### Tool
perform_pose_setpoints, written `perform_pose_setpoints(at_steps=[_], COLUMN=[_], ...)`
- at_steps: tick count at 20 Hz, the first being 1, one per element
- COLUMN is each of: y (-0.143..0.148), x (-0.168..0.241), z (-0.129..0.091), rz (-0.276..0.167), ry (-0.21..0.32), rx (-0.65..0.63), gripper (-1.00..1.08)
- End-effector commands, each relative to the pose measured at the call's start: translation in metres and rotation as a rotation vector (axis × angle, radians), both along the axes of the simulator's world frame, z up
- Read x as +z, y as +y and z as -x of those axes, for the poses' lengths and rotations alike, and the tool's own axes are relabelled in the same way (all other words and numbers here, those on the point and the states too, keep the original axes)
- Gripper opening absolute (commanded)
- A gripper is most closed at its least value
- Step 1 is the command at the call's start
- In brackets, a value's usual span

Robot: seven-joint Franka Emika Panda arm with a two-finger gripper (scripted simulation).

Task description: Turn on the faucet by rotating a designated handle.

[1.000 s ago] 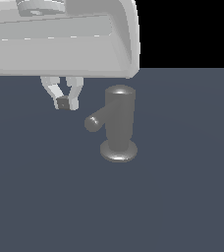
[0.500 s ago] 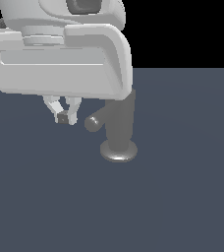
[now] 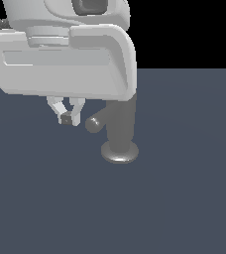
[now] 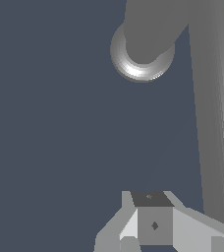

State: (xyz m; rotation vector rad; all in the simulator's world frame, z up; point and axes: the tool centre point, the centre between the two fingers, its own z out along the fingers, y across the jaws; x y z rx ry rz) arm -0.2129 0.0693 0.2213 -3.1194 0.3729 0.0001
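The faucet [image 3: 122,126] is a grey upright cylinder on a round flared base; my white hand hides its top in the exterior view. The handle [image 3: 95,123] sticks out from its upper part toward the exterior view's left and ends in a rounded tip. My gripper [image 3: 68,118] hangs just to the left of that tip, a small gap away, with its fingers together and nothing between them. In the wrist view the faucet [image 4: 142,59] shows from above, the handle [image 4: 213,128] runs as a long grey bar, and the gripper [image 4: 153,224] sits beside the bar.
The faucet stands on a flat dark blue-grey floor [image 3: 174,198]. My large white hand [image 3: 60,59] fills the upper part of the exterior view's left. No other objects show.
My hand has come lower and farther from the camera and now covers the faucet's top. The gripper is still slightly left of the handle's tip. The faucet and handle have not moved.
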Motion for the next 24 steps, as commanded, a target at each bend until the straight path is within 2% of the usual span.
perform_pose_setpoints(at_steps=[1,24], y=[-0.010,-0.116], x=[0.000,0.000], z=[0.001,0.008], rz=[0.000,0.000], ry=[0.000,0.000], rx=[-0.001,-0.001], gripper=[-1.00,-1.00])
